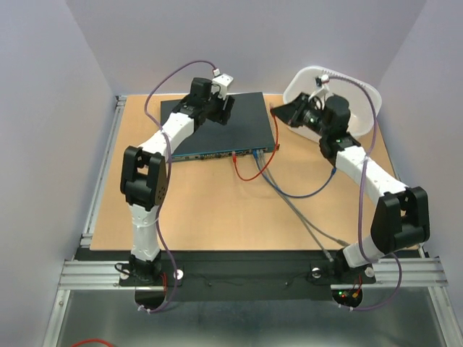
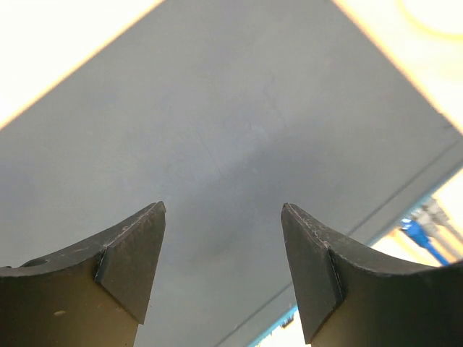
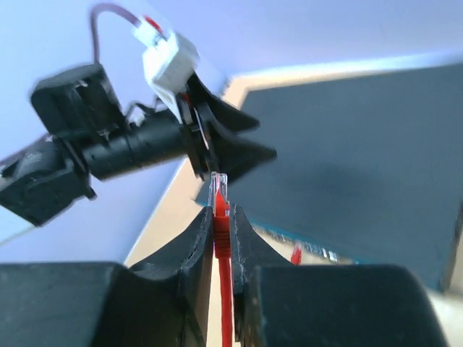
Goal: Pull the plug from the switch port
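Left hand [image 2: 223, 210]: I'm holding it over the switch [image 1: 239, 119] top, fingers apart (contact unclear).
Right hand [image 3: 222, 215]: I'm clamping the red cable [image 1: 253, 176] just below its plug [image 3: 218, 189], off the switch's right end.
Risk: the cable's other end is looking socketed along the switch's front, so pulling onward could drag the switch.

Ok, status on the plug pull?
Left tool open over the switch. Right tool shut on red plug, out of port. Blue cable plugged nearby, clear of it.

one switch [image 1: 249, 119], one tub [image 1: 364, 92], one red cable [image 1: 249, 176], two arms [image 1: 147, 179] [image 1: 380, 184]
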`<state>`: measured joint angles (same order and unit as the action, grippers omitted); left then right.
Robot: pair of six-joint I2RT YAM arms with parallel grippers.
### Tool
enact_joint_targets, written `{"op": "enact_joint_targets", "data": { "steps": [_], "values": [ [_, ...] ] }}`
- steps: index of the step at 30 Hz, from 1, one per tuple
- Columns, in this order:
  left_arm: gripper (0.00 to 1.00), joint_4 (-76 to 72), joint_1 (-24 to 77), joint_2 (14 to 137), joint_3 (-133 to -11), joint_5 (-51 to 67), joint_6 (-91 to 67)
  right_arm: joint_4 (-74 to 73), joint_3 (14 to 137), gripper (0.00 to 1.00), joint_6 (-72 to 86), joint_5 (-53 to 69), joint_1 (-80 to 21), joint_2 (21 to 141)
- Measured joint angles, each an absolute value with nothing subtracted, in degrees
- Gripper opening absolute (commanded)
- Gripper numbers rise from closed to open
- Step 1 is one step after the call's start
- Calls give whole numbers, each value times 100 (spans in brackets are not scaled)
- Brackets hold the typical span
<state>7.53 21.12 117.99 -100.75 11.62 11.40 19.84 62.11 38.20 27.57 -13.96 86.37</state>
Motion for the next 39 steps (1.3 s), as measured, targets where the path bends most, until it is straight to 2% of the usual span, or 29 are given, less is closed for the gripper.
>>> {"op": "enact_joint_targets", "data": {
  "steps": [8, 12, 16, 21, 26, 39],
  "values": [
    [79, 1026, 1955, 11196, -10370, 1044, 1306, 1566, 9107, 0, 3378, 3015, -1393, 9190],
    [79, 1135, 1868, 11063, -10405, 945, 1372, 1358, 10261, 0, 3028, 2735, -1278, 9544],
    [79, 1232, 1848, 11050, -10405, 869, 1424, 1179, 10978, 1, 2484, 1964, -965, 9802],
    [79, 1339, 1848, 11039, -10383, 821, 1476, 967, 11380, 0, 1538, 825, -469, 10062],
    [79, 1352, 1848, 10993, -10379, 792, 1518, 773, 11498, 0, 1100, 569, -69, 10348],
    [79, 1315, 1846, 10932, -9983, 794, 1538, 650, 10084, 0, 231, 167, 388, 10881]
  ]
}}
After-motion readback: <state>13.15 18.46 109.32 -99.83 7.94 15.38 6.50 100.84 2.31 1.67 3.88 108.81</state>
